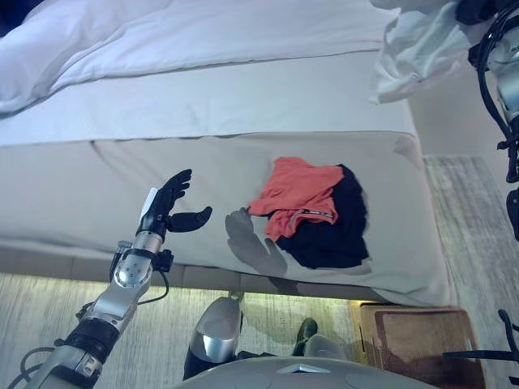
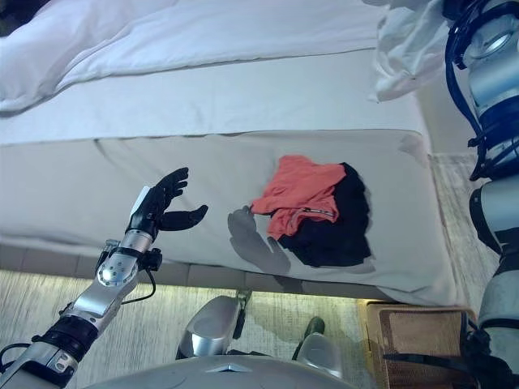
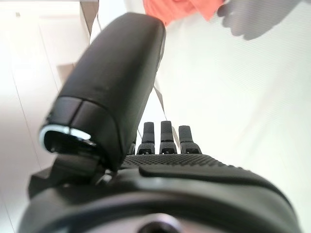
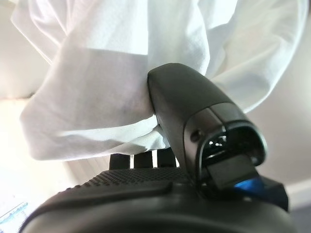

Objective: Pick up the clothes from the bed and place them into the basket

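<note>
An orange garment (image 1: 296,190) lies on top of a black garment (image 1: 336,235) near the foot edge of the bed (image 1: 203,105). My left hand (image 1: 173,203) is open and empty above the bed cover, to the left of the pile and apart from it. In the left wrist view its thumb (image 3: 116,82) stands free and the orange garment (image 3: 180,9) lies past it. My right hand (image 4: 189,111) is raised at the upper right. Its thumb and fingers pinch a white garment (image 1: 409,57), which hangs over the bed's right corner. The brown woven basket (image 1: 413,332) stands on the floor at the lower right.
A white duvet (image 1: 162,36) is bunched across the head half of the bed. A patterned carpet (image 1: 478,243) lies to the right of the bed and along its foot.
</note>
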Robot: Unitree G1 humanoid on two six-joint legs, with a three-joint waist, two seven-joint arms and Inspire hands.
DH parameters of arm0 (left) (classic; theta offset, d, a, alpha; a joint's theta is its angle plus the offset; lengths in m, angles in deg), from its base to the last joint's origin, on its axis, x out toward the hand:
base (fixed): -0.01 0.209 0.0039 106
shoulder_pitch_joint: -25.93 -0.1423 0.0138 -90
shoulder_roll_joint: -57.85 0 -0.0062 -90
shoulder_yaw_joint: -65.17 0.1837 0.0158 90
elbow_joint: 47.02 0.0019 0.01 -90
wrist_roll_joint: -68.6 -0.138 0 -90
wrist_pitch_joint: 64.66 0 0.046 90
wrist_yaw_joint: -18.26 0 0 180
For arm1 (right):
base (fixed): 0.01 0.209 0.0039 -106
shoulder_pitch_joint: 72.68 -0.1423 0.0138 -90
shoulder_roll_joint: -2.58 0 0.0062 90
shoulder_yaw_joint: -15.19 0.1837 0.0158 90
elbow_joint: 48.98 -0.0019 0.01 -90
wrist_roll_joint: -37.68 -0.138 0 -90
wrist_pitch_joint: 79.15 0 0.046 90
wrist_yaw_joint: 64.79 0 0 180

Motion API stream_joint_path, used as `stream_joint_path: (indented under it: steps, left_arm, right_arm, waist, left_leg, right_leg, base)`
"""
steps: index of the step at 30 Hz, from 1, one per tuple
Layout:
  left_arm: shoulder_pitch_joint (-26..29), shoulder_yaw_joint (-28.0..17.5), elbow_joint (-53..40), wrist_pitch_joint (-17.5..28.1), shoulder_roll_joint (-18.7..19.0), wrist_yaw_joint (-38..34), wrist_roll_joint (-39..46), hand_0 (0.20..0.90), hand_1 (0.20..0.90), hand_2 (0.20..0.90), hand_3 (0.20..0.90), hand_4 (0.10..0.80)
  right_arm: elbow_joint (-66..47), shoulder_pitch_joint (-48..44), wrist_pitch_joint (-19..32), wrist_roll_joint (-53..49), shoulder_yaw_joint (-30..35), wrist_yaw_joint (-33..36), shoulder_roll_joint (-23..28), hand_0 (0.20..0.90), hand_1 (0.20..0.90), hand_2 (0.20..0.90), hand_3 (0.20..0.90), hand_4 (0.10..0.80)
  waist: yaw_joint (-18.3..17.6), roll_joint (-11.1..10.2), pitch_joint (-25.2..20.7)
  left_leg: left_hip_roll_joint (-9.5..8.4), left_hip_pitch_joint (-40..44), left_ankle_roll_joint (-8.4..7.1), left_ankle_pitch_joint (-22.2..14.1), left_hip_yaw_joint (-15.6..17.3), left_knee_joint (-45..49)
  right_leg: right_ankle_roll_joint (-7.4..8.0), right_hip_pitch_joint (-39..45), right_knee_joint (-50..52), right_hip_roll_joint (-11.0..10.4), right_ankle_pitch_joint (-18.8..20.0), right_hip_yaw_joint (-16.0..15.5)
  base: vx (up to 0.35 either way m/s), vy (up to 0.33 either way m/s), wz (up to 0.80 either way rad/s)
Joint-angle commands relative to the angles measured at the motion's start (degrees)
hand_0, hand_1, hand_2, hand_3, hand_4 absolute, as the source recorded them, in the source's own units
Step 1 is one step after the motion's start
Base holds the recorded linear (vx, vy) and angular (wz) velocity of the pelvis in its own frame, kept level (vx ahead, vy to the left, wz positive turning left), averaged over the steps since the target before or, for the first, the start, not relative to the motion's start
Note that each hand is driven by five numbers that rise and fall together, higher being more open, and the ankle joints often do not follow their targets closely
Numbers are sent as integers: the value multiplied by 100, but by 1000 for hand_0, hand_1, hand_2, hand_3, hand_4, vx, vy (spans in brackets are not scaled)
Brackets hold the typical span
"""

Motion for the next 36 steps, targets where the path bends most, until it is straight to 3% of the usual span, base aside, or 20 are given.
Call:
stream_joint_path:
  steps: [1,12,19,23,30,36]
  left_arm:
    - [-29,184,194,200,-229,-322,-231,900,900,900,900,800]
    - [452,204,566,-33,-609,-300,-536,900,900,900,900,800]
    - [583,70,646,-215,-882,-430,-632,900,900,900,900,800]
    - [575,-50,503,-325,-928,-581,-717,900,900,900,900,800]
    - [783,-4,531,-512,-972,-448,-738,900,900,900,900,800]
    - [851,117,546,-407,-1056,-322,-698,900,900,900,900,800]
  right_arm:
    - [-525,374,435,-6,136,624,592,300,300,300,200,100]
    - [-1541,2767,177,364,1745,590,243,300,300,300,200,100]
    - [-1973,3811,-164,470,2309,734,-107,300,300,300,200,100]
    - [-1841,4033,-435,346,2388,584,-307,300,300,300,200,100]
    - [-1082,4084,-621,125,2251,372,-360,300,300,300,200,100]
    - [-422,4076,-602,335,2198,435,-417,300,300,300,200,100]
  waist:
    - [-344,75,-1098]
    - [-1177,134,-1112]
    - [-1568,175,-989]
    - [-1633,194,-925]
    - [-1709,251,-876]
    - [-1759,430,-764]
  left_leg:
    - [622,489,-248,-183,371,-572]
    - [839,905,-374,-173,958,-977]
    - [893,1017,-401,-284,1327,-977]
    - [949,1105,-440,-300,1689,-977]
    - [947,1122,-466,-314,1688,-977]
    - [924,1090,-491,-278,1663,-977]
  right_leg:
    - [-126,-186,329,149,95,-11]
    - [-148,-187,-348,472,375,659]
    - [-135,-298,-588,570,559,955]
    - [-98,-330,-646,524,630,768]
    - [-175,-395,-646,654,605,956]
    - [-219,-405,-644,690,577,1028]
  base:
    - [-91,-21,-54]
    - [-27,-32,-38]
    - [-16,-44,-37]
    - [-26,-46,-31]
    - [-36,-71,-19]
    - [-13,-11,-2]
